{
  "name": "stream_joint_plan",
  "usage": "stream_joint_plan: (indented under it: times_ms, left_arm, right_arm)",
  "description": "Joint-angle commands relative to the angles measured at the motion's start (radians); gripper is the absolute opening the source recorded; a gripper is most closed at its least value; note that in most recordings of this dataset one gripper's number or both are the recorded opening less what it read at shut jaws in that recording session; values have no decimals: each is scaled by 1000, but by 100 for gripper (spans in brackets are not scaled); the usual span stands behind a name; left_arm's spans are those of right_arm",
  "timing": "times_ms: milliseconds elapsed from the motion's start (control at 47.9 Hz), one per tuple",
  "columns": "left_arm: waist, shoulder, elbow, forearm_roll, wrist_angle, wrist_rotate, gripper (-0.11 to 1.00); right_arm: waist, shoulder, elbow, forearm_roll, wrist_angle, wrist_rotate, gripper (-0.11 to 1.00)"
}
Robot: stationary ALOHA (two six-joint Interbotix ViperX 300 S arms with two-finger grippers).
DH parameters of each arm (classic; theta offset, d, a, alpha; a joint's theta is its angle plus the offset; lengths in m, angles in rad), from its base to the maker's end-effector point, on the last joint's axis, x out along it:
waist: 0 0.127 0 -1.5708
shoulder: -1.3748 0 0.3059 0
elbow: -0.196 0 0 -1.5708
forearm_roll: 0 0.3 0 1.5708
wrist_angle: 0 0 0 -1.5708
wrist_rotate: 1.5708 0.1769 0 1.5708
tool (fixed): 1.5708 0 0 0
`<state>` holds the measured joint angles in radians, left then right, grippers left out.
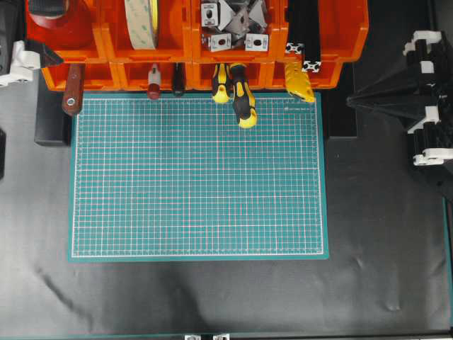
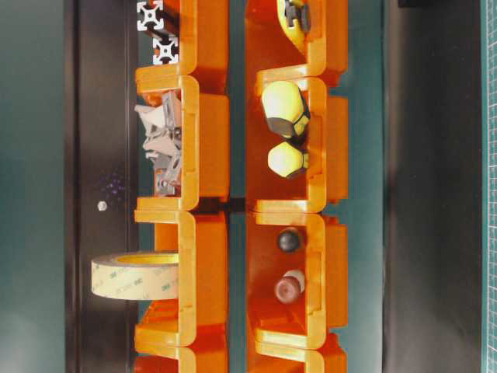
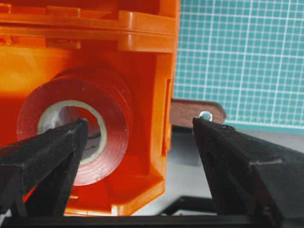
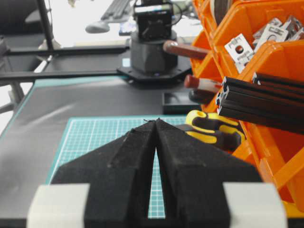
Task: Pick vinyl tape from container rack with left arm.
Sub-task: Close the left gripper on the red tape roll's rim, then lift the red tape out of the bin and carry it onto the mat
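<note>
The container rack (image 1: 198, 42) is the reference landmark. Its leftmost upper bin holds the vinyl tape (image 3: 73, 128), lying with the white core facing the left wrist camera. The left gripper (image 3: 140, 130) is spread wide directly in front of that bin; one finger (image 3: 45, 161) overlaps the roll's core in view, the other sits outside the bin wall. Contact cannot be confirmed. Right of the rack, the right gripper (image 4: 156, 124) is pressed together, empty, over the bare table beside the cutting mat (image 1: 198, 177).

Two tape rolls — red (image 3: 73, 128), cream (image 1: 141, 23)
</note>
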<state>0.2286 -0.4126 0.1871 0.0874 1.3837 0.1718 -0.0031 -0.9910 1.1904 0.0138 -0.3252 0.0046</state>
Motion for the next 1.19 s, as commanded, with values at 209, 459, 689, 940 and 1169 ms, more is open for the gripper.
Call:
stream_joint_plan:
  times_ms: [209,459,689,940,1169]
  left_arm:
    - [12,-6,-3,3,-17,5,84]
    - [25,-12,6,3,-17,54,55]
    - [25,-14,6,3,-32,84,20]
    - [29,-15,-18,3,-51,133,19]
    - [6,-44,-129,3,-25,129,19]
  right_arm:
    - [3,3,-20,3,-18,2,0]
    - [3,2,-21,3,-18,2,0]
    - [9,-18,-26,3,-15,2,0]
    - [11,-32,-26,3,-14,2,0]
    - [11,-32,-25,3,-14,2,0]
